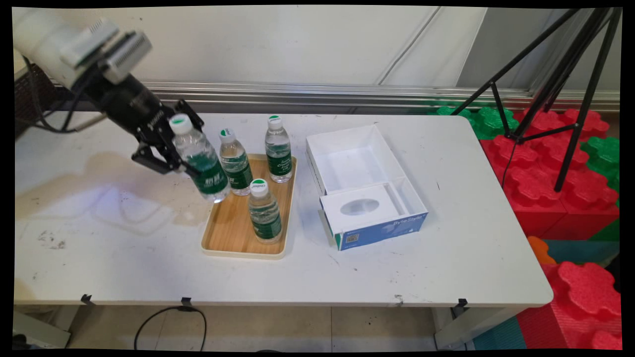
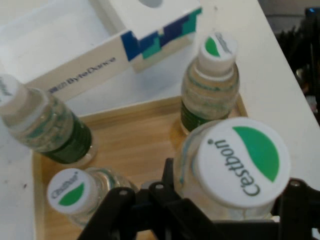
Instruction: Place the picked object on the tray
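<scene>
end effector: the black two-finger end effector point(image 1: 186, 156) is clamping a bottle point(image 1: 201, 159) round its body, coming in from the upper left, so it's closed on that one, fingers either side of the label

held bottle: it's hanging tilted, cap leaning up-left and base down-right, because the arm is reaching in at a slant rather than straight down; the base is hovering over the tray's near-left corner, and I can't tell if it's touching the rim or just clear of it

hand view: the held bottle's white and green cap point(image 2: 242, 162) is filling the lower right, right between the linkage, which fits a grip below the neck

tray: the wooden tray point(image 1: 230, 233) is sitting on the worktop point(image 1: 446, 267) just left of centre and is carrying three more bottles, all standing upright

other bottles: one point(image 1: 236, 162) is standing just beside the held one, close enough that they look nearly touching; one point(image 1: 278, 149) is at the far-right corner; one point(image 1: 264, 211) is nearer the camera, well inside the tray, with bare wood around it

box: an open white box point(image 1: 364, 186) with blue lettering on its front is lying to the right of the tray, apart from it; its near section is showing an oval cut-out point(image 1: 359, 207), the far section is looking hollow

background: a black tripod point(image 1: 570, 89) is standing over red and green foam blocks point(image 1: 560, 173) off the worktop's right end, nothing to do with the grip
</scene>
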{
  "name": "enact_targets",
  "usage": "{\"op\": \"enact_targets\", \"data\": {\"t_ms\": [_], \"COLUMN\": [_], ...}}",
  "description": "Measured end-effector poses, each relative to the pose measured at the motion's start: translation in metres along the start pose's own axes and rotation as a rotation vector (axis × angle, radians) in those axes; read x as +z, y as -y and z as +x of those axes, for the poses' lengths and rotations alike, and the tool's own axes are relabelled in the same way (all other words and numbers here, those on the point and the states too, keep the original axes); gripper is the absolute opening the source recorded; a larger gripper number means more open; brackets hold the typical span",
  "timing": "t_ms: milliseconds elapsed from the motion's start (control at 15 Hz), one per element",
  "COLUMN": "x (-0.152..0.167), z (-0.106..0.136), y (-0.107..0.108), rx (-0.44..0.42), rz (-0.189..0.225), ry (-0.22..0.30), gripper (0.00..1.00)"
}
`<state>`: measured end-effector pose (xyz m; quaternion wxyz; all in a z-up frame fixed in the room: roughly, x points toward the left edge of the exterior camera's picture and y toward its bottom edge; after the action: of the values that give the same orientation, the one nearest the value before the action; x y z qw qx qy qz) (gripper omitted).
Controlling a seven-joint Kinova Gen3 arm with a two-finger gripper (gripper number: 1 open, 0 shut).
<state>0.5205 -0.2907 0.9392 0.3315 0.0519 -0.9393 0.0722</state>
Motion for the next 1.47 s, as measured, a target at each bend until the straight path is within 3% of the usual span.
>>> {"op": "enact_targets", "data": {"t_ms": [267, 467, 1467], "x": [0.03, 0.045, 0.09], "z": [-0.017, -0.023, -0.037], "y": [0.007, 0.011, 0.017], "rx": [0.091, 0.13, 0.241], "rz": [-0.066, -0.093, -0.166], "ry": [0.015, 0.02, 0.039], "gripper": [0.0, 0.0, 0.0]}}
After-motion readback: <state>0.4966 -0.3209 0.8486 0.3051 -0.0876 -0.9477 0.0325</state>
